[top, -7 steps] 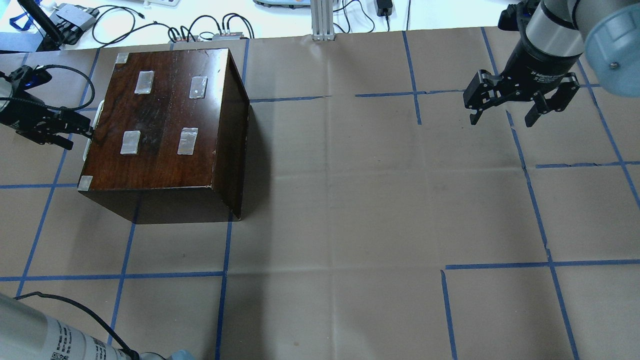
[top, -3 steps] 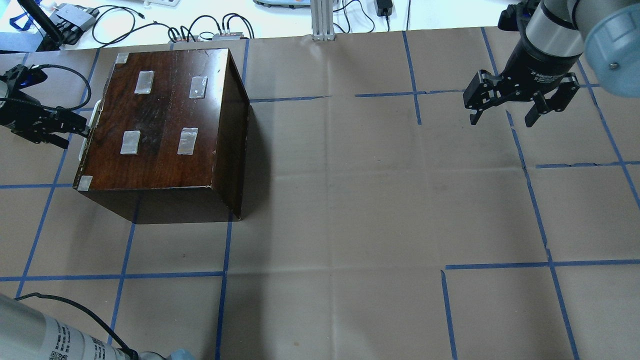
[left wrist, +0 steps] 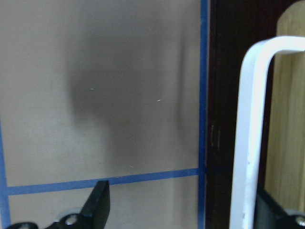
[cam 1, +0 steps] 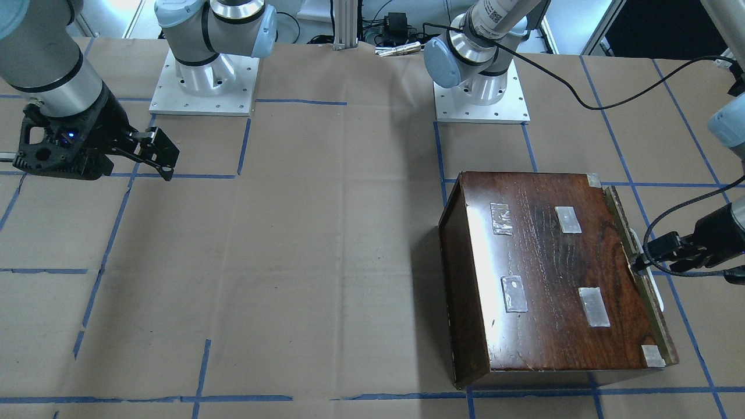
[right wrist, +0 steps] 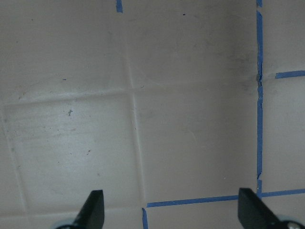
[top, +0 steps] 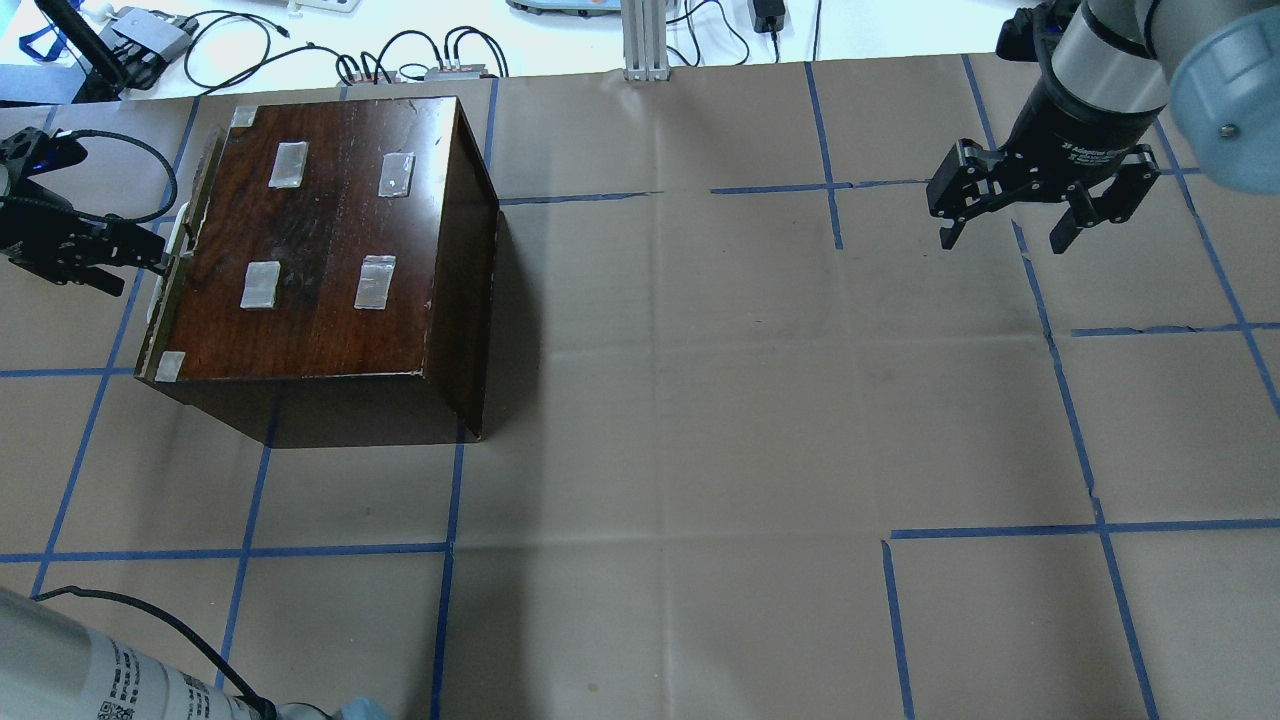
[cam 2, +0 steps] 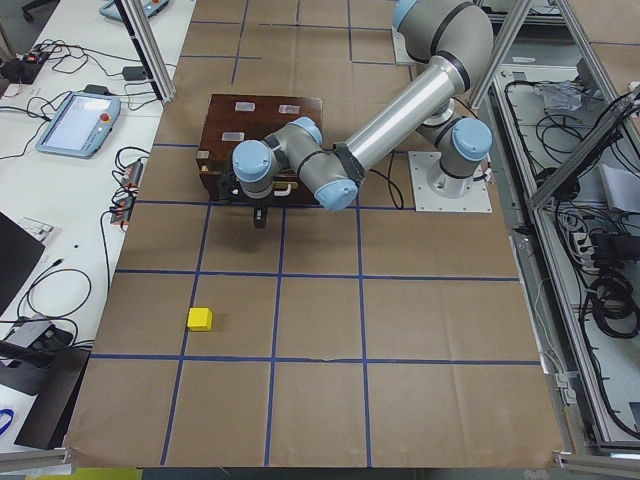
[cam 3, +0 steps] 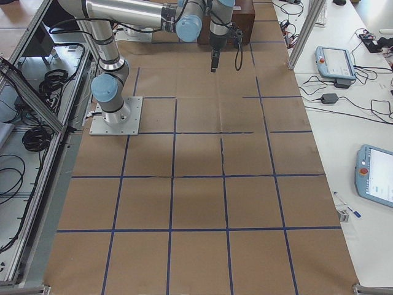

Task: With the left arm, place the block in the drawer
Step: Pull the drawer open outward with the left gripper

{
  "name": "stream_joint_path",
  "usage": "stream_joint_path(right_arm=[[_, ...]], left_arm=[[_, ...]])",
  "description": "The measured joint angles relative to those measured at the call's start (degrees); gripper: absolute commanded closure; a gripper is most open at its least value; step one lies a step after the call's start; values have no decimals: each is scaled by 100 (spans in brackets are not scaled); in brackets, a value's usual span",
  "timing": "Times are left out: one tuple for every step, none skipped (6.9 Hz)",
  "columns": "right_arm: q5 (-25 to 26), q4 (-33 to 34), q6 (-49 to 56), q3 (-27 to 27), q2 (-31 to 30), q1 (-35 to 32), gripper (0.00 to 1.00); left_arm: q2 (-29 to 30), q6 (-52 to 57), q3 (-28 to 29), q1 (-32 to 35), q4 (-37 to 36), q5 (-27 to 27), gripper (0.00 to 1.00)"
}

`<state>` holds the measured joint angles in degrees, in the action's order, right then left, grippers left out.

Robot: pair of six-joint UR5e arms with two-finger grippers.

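The yellow block (cam 2: 200, 319) lies on the paper-covered table, well away from the dark box, and shows only in the exterior left view. The drawer (top: 183, 225) sticks out a little from the box's left side; its pale wood (left wrist: 288, 105) shows behind the white handle (left wrist: 252, 119). My left gripper (top: 135, 262) is open at the handle, which sits between the fingers, against the right finger (left wrist: 274, 212). It also shows in the front-facing view (cam 1: 637, 265). My right gripper (top: 1005, 235) hangs open and empty above the far right of the table.
The glossy dark wooden box (top: 330, 240) with tape patches stands at the table's left. Cables and devices (top: 420, 60) lie beyond the far edge. Blue tape lines (top: 1000, 530) cross the brown paper. The arm bases (cam 1: 204, 75) stand at the robot's side.
My left gripper has moved left with the handle, and the drawer has slid a little way out of the box. The right arm has not moved.
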<state>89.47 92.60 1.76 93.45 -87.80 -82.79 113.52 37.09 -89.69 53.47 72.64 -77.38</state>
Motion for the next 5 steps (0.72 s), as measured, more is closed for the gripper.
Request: stream_joint_path(right_arm=[[0,2,0,1,0,0,0],[0,3,0,2,0,0,0],[0,4,0,4,0,0,0],[0,4,0,6,0,0,0],[0,4,0,5,0,0,0]], left_arm=[[3,0,1,-36,-23,-27,2],[3,0,3,-106,-34,-37,2],[3,0,4,-171,-55,-44,2],[6,0,4,-204,-99,-83,2],[9,0,4,-219,-150,-157,2]])
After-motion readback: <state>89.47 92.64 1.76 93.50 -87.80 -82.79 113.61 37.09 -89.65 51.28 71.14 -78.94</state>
